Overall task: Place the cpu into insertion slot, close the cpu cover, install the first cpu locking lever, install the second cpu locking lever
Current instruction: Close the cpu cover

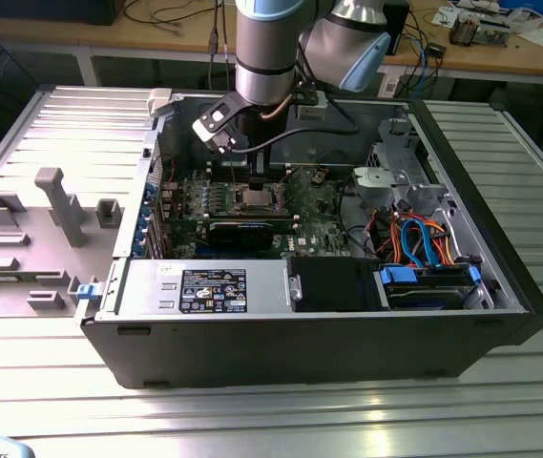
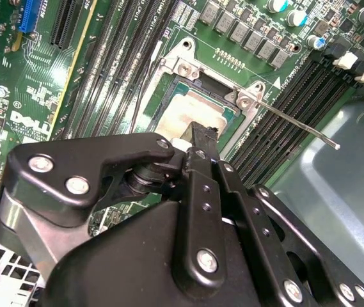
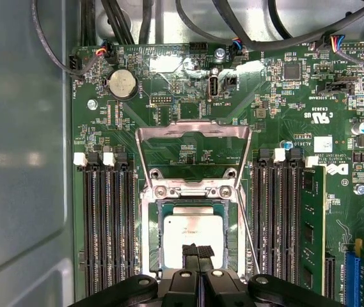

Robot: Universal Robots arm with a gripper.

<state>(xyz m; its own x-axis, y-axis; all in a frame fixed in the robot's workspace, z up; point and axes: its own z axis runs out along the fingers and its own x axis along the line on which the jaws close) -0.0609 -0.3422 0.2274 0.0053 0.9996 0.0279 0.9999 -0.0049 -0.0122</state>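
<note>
The cpu (image 3: 192, 231) lies flat inside the insertion slot (image 3: 148, 236), its pale metal face up, framed by the socket's silvery rim. The cpu cover (image 3: 193, 130) stands swung open, away from the socket, hinged at the socket's edge, so the chip is bare. A thin locking lever (image 2: 297, 123) juts out unlatched from one corner of the socket, over the memory slots (image 3: 108, 224).

The end effector (image 3: 197, 248) has its two black fingers pressed together, gripping nothing, with the tips right at the chip's face near one edge. In the second wrist view the end effector (image 2: 201, 135) shows the same pose.

In the exterior view the arm (image 1: 266, 48) reaches straight down into the open computer case (image 1: 300, 353), which lies on its side on the ribbed metal desk (image 1: 347, 410).
</note>
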